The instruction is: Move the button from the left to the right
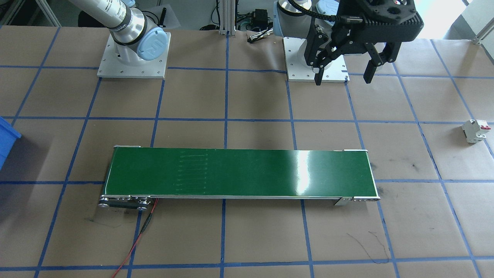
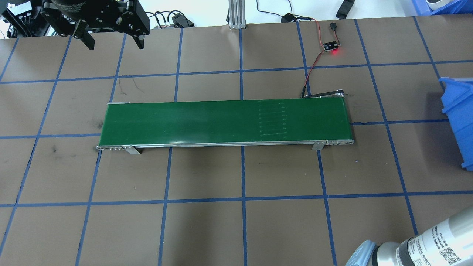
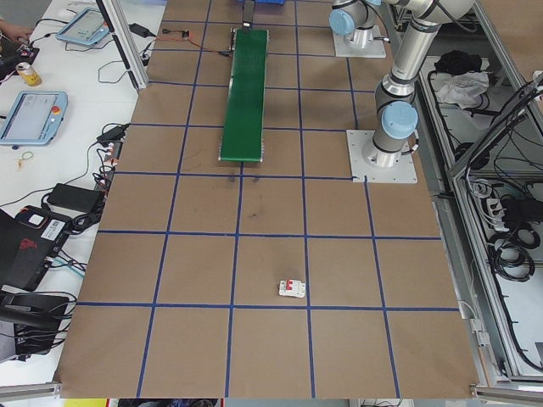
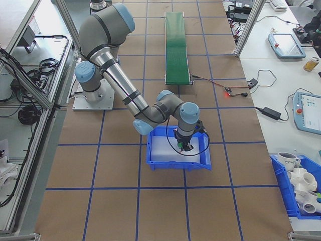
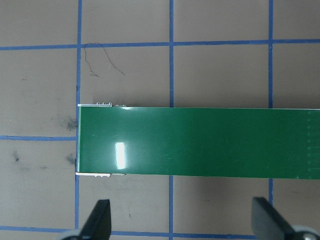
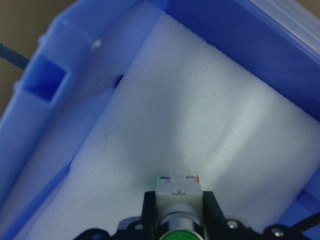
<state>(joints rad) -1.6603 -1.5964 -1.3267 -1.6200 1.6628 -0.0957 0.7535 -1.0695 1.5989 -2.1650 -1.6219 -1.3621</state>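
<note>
The button (image 6: pixel 179 206), with its round green cap and whitish body, sits between the fingers of my right gripper (image 6: pixel 179 212), which is shut on it. It hangs just above the white foam floor of the blue bin (image 6: pixel 45 85). From the exterior right view, that gripper (image 4: pixel 183 145) points down inside the bin (image 4: pixel 175 164). High over the table near the left end of the green conveyor belt (image 2: pixel 225 122), my left gripper (image 2: pixel 115 46) is open and holds nothing. Its fingers (image 5: pixel 97 222) are off to one side of the belt.
A white circuit breaker with a red top (image 1: pixel 476 131) lies on the brown paper beyond the belt's left end and also shows as the breaker (image 3: pixel 293 289). The blue bin (image 2: pixel 458 118) stands past the belt's right end. A red-lit controller board (image 2: pixel 331 47) and its wires lie at the back.
</note>
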